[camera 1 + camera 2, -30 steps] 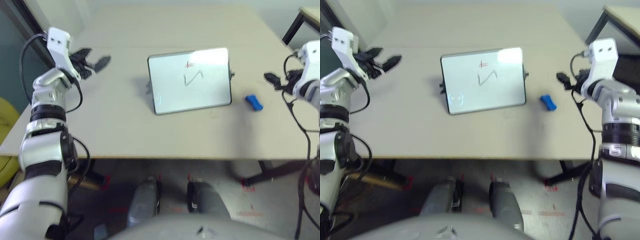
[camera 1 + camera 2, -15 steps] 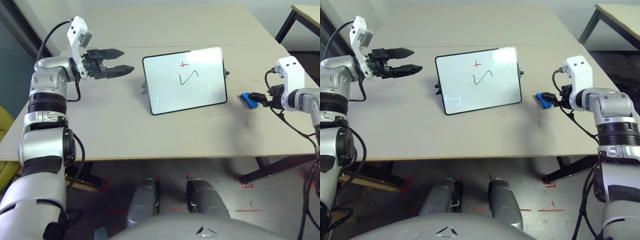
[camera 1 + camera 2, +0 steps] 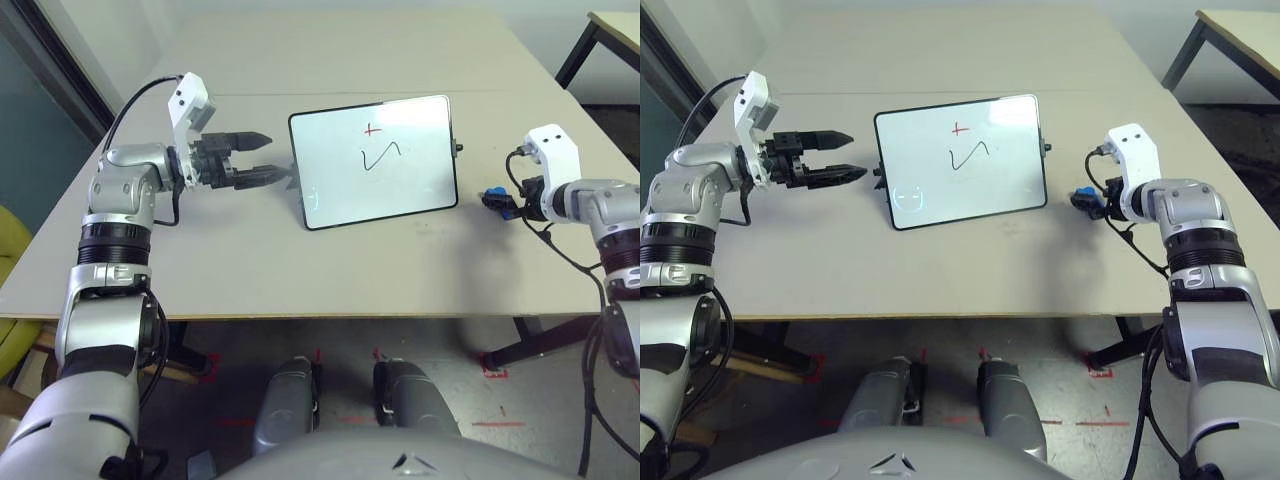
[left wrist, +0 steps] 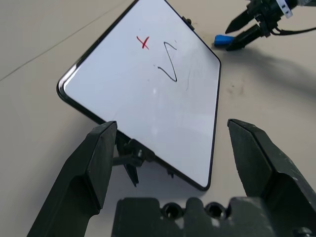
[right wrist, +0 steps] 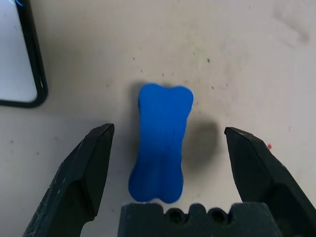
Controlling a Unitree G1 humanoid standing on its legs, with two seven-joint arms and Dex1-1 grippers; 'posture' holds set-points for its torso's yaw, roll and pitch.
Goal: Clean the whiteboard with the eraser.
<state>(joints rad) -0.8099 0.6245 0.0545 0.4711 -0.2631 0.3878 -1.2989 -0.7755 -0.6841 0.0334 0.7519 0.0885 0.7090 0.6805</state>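
Reaching in from the table's left side, the left arm bends at the elbow and holds its forearm above the tabletop, so that the left gripper (image 3: 252,158) points nearly level toward the left edge of the whiteboard (image 3: 375,160); its two black fingers stand wide apart with nothing between them, their tips just short of the board's frame; the left wrist view looks between those fingers at the board's small stand and its near corner. Propped tilted near the middle of the table (image 3: 250,250), the whiteboard carries a small red cross and a black squiggle on its white face. On the other side the right arm angles inward and downward, its white wrist housing above the right gripper (image 5: 165,136), which points down at the eraser (image 5: 162,140); the blue block lies flat on the table just right of the board's lower right corner, between the spread fingers, which stand clear of it on both sides.
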